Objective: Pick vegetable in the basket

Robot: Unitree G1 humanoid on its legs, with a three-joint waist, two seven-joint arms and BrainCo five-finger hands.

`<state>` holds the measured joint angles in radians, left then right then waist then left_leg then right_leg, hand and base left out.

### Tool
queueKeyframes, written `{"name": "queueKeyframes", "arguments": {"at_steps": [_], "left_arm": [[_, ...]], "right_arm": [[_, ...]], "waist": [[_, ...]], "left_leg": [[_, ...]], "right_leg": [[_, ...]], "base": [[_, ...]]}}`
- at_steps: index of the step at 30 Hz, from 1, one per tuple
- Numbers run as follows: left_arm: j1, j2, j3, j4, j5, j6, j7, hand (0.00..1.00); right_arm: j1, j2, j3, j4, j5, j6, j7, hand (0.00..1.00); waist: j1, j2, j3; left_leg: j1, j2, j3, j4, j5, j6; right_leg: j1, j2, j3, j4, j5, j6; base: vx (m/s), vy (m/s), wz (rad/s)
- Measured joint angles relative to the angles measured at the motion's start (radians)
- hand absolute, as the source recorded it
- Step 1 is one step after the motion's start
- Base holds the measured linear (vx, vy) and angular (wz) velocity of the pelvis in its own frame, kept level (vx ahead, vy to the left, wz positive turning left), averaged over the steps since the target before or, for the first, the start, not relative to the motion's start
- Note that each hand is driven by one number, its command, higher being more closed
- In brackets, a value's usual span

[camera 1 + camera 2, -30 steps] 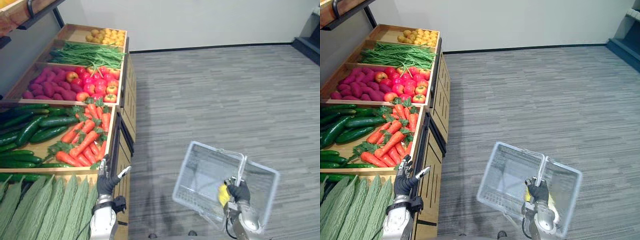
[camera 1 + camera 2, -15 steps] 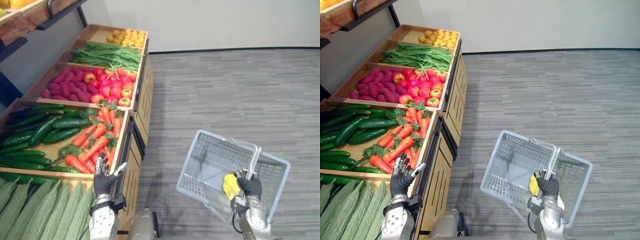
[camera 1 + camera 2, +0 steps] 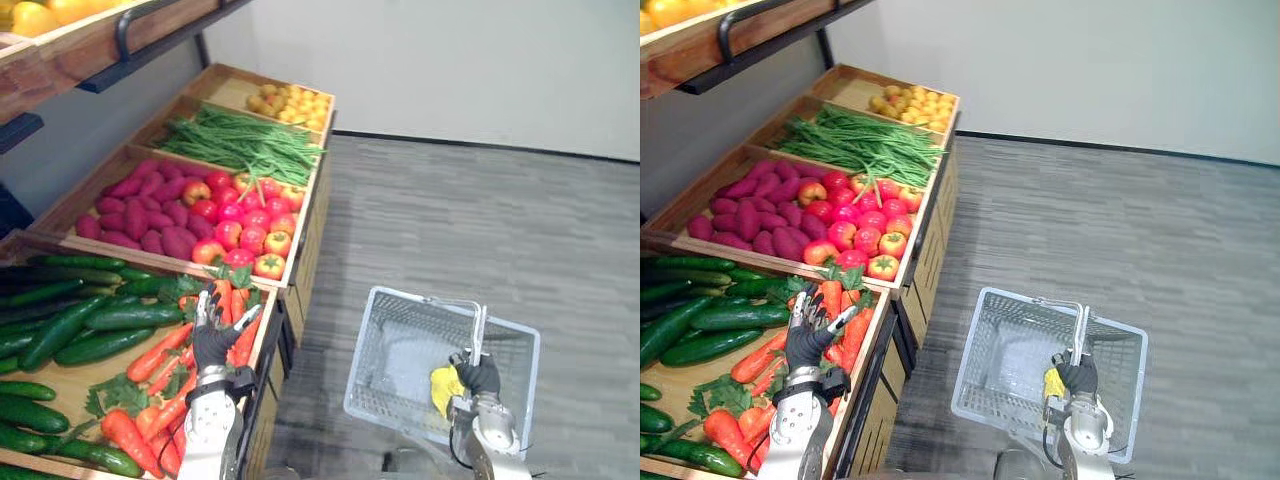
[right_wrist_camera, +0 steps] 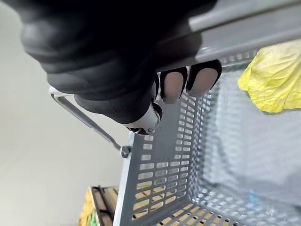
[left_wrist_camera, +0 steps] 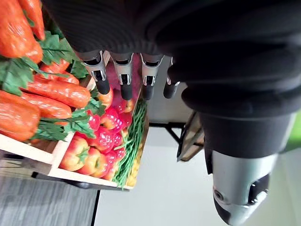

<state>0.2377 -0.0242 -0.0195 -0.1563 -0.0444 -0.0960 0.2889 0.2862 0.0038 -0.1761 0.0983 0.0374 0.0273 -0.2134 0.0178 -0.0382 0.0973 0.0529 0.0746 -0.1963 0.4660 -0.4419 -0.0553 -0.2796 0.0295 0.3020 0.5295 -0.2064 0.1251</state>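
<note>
Beside the wooden stand point(image 3: 310, 225), the grey basket point(image 3: 367, 362) is hanging by its handle point(image 3: 478, 335), with the right hand point(image 3: 480, 377) curling its fingers round it. Carrots point(image 3: 160, 352) are lying flat by the stand's right edge, their long axes mostly slanting toward the far right. The left hand point(image 3: 215, 340) is hovering over them, fingers straight and gripping nothing.

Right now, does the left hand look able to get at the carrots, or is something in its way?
Probably yes. The left hand hangs open over the carrots, fingers spread, and nothing shows between them. The right hand is curled round the handle of the basket, so it is taken.
</note>
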Motion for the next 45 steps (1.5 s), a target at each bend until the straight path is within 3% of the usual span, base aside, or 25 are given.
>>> {"name": "queueKeyframes", "arguments": {"at_steps": [1, 4, 7, 8, 11, 12, 15, 17, 18, 21, 22, 23, 25, 27, 29, 30, 31, 34, 36, 42, 45], "left_arm": [[0.009, -0.035, -0.02, 0.013, 0.004, 0.007, 0.002, 0.0], [0.012, -0.035, -0.063, 0.011, 0.008, 0.002, -0.002, 0.0], [0.008, -0.042, -0.072, 0.011, 0.007, -0.001, -0.006, 0.0], [0.011, -0.042, -0.076, 0.009, 0.007, -0.004, -0.006, 0.0], [0.034, -0.04, -0.086, 0.009, 0.006, -0.006, -0.008, 0.0], [0.044, -0.022, -0.078, 0.001, 0.006, -0.006, -0.028, 0.0], [0.055, 0.003, -0.046, 0.001, 0.007, -0.007, -0.033, 0.0], [0.054, 0.02, -0.045, 0.001, 0.008, -0.007, -0.047, 0.0], [0.054, 0.029, -0.045, 0.003, 0.01, -0.006, -0.05, 0.0], [0.058, 0.039, -0.035, 0.008, 0.022, 0.005, -0.052, 0.0], [0.055, 0.049, -0.031, 0.006, 0.039, 0.005, -0.052, 0.0], [0.056, 0.055, -0.028, 0.008, 0.041, 0.005, -0.051, 0.0], [0.055, 0.067, -0.003, 0.01, 0.05, 0.005, -0.045, 0.0], [0.052, 0.07, -0.001, 0.025, 0.058, 0.005, -0.044, 0.0], [0.043, 0.068, -0.009, 0.052, 0.059, 0.006, -0.045, 0.0], [0.044, 0.067, -0.01, 0.053, 0.06, 0.006, -0.045, 0.0], [0.035, 0.065, -0.01, 0.07, 0.065, 0.007, -0.045, 0.0], [0.036, 0.034, -0.013, 0.077, 0.089, 0.013, -0.049, 0.0], [0.008, 0.028, -0.015, 0.075, 0.098, 0.011, -0.051, 0.0], [-0.021, 0.06, -0.02, 0.075, 0.151, 0.011, -0.07, 0.0], [-0.025, 0.099, -0.031, 0.079, 0.191, 0.011, -0.071, 0.0]], "right_arm": [[-0.001, -0.024, -0.019, 0.025, 0.013, 0.001, -0.002, 1.0], [-0.002, -0.053, -0.021, 0.026, 0.044, 0.001, -0.005, 1.0], [0.023, -0.049, -0.026, 0.026, 0.082, 0.001, -0.008, 1.0], [0.038, -0.05, -0.028, 0.026, 0.091, -0.003, -0.008, 1.0], [0.059, -0.05, -0.043, 0.032, 0.093, -0.014, -0.007, 1.0], [0.059, -0.009, -0.108, 0.104, 0.109, -0.02, -0.026, 1.0], [0.044, 0.016, -0.127, 0.175, 0.109, -0.019, -0.027, 1.0], [0.032, 0.021, -0.145, 0.19, 0.109, -0.019, -0.026, 1.0], [0.032, 0.021, -0.153, 0.203, 0.108, -0.018, -0.025, 1.0], [0.027, 0.021, -0.186, 0.213, 0.108, -0.017, -0.025, 1.0], [0.03, 0.023, -0.223, 0.225, 0.109, -0.016, -0.034, 1.0], [0.031, 0.025, -0.246, 0.252, 0.11, -0.016, -0.041, 1.0], [0.031, 0.034, -0.268, 0.281, 0.117, -0.016, -0.048, 1.0], [0.045, 0.033, -0.279, 0.305, 0.118, -0.015, -0.048, 1.0], [0.067, 0.032, -0.279, 0.31, 0.118, -0.014, -0.049, 1.0], [0.077, 0.032, -0.279, 0.309, 0.119, -0.014, -0.049, 1.0], [0.08, 0.023, -0.284, 0.316, 0.121, -0.004, -0.049, 1.0], [0.106, -0.006, -0.338, 0.318, 0.124, 0.0, -0.056, 1.0], [0.113, -0.033, -0.341, 0.317, 0.125, 0.001, -0.054, 1.0], [0.121, -0.019, -0.337, 0.317, 0.127, 0.001, -0.036, 1.0], [0.119, -0.006, -0.316, 0.317, 0.127, -0.001, -0.02, 1.0]], "waist": [[0.031, 0.039, -0.001], [0.053, 0.076, -0.012], [0.05, 0.076, -0.012], [0.05, 0.074, -0.013], [0.05, 0.073, -0.013], [0.053, 0.042, -0.011], [0.054, 0.018, -0.015], [0.053, 0.004, -0.014], [0.053, -0.013, -0.012], [0.051, -0.025, 0.001], [0.046, -0.038, 0.005], [0.031, -0.033, 0.009], [0.006, -0.034, 0.008], [-0.004, -0.032, 0.008], [-0.011, -0.036, 0.008], [-0.013, -0.047, 0.005], [-0.021, -0.045, 0.001], [-0.036, 0.022, -0.017], [-0.05, 0.042, -0.028], [-0.058, 0.025, -0.052], [-0.059, 0.005, -0.065]], "left_leg": [[-0.005, 0.034, -0.071, 0.002, -0.006, -0.01], [-0.055, 0.056, -0.185, -0.001, 0.044, -0.054], [-0.093, 0.08, -0.212, -0.012, 0.137, -0.052], [-0.117, 0.094, -0.139, -0.008, 0.169, -0.034], [-0.183, 0.177, 0.252, 0.019, 0.195, 0.006], [-0.185, 0.219, 0.551, -0.007, 0.188, 0.016], [-0.187, 0.188, 0.551, -0.022, 0.187, 0.013], [-0.192, 0.177, 0.549, -0.033, 0.182, 0.004], [-0.187, 0.158, 0.546, -0.04, 0.17, 0.003], [-0.157, 0.127, 0.526, -0.047, 0.158, 0.013], [-0.14, 0.093, 0.487, -0.046, 0.146, 0.022], [-0.131, 0.082, 0.457, -0.043, 0.14, 0.032], [-0.126, 0.084, 0.408, -0.041, 0.136, 0.038], [-0.126, 0.084, 0.366, -0.046, 0.135, 0.038], [-0.138, 0.078, 0.345, -0.031, 0.121, 0.02], [-0.14, 0.066, 0.334, -0.006, 0.102, 0.008], [-0.146, 0.068, 0.315, 0.046, 0.073, -0.009], [-0.146, 0.104, 0.295, 0.053, 0.058, -0.025], [-0.128, 0.116, 0.299, 0.015, 0.067, -0.039], [-0.082, 0.112, 0.327, -0.058, 0.095, -0.038], [-0.083, 0.097, 0.34, -0.124, 0.142, -0.034]], "right_leg": [[0.0, 0.023, -0.051, 0.044, -0.034, -0.028], [0.0, 0.013, -0.16, 0.053, -0.051, -0.052], [0.084, -0.025, -0.307, 0.005, -0.041, -0.069], [0.122, -0.047, -0.365, -0.03, -0.034, -0.082], [0.193, -0.087, -0.482, -0.12, -0.032, -0.086], [0.26, -0.128, -0.555, -0.22, -0.024, -0.084], [0.292, -0.139, -0.545, -0.283, 0.019, -0.065], [0.292, -0.145, -0.536, -0.3, 0.047, -0.07], [0.293, -0.17, -0.535, -0.288, 0.047, -0.07], [0.268, -0.209, -0.523, -0.16, 0.047, -0.069], [0.21, -0.24, -0.473, 0.019, 0.055, -0.077], [0.144, -0.23, -0.394, 0.145, 0.056, -0.091], [0.12, -0.169, -0.283, 0.168, -0.007, -0.064], [0.062, -0.097, -0.208, 0.106, -0.048, -0.045], [0.059, -0.078, -0.195, -0.02, -0.037, -0.05], [0.067, -0.081, -0.204, -0.072, -0.011, -0.07], [0.08, -0.08, -0.219, -0.072, 0.014, -0.045], [0.098, -0.056, -0.259, -0.084, -0.002, -0.062], [0.115, -0.047, -0.268, -0.109, 0.001, -0.067], [0.154, -0.045, -0.26, -0.179, 0.031, -0.071], [0.158, -0.05, -0.246, -0.258, 0.086, -0.068]], "base": [[0.32, -0.359, 1.29], [0.24, -0.335, 1.13], [0.14, -0.275, 1.78], [0.05, -0.143, 1.7], [0.02, -0.012, 1.81], [-0.03, 0.243, 1.85], [-0.05, 0.221, 0.56], [-0.04, 0.17, 0.11], [-0.04, 0.192, 0.19], [-0.03, 0.171, 0.33], [0.01, 0.148, 0.64], [0.04, 0.13, 0.83], [0.1, 0.042, 0.79], [0.12, -0.015, 0.63], [0.09, -0.096, 0.47], [0.16, -0.203, 0.57], [0.19, -0.189, 0.45], [0.2, -0.113, 0.21], [0.16, -0.076, 0.03], [0.03, -0.007, -0.07], [-0.04, 0.029, -0.09]]}}
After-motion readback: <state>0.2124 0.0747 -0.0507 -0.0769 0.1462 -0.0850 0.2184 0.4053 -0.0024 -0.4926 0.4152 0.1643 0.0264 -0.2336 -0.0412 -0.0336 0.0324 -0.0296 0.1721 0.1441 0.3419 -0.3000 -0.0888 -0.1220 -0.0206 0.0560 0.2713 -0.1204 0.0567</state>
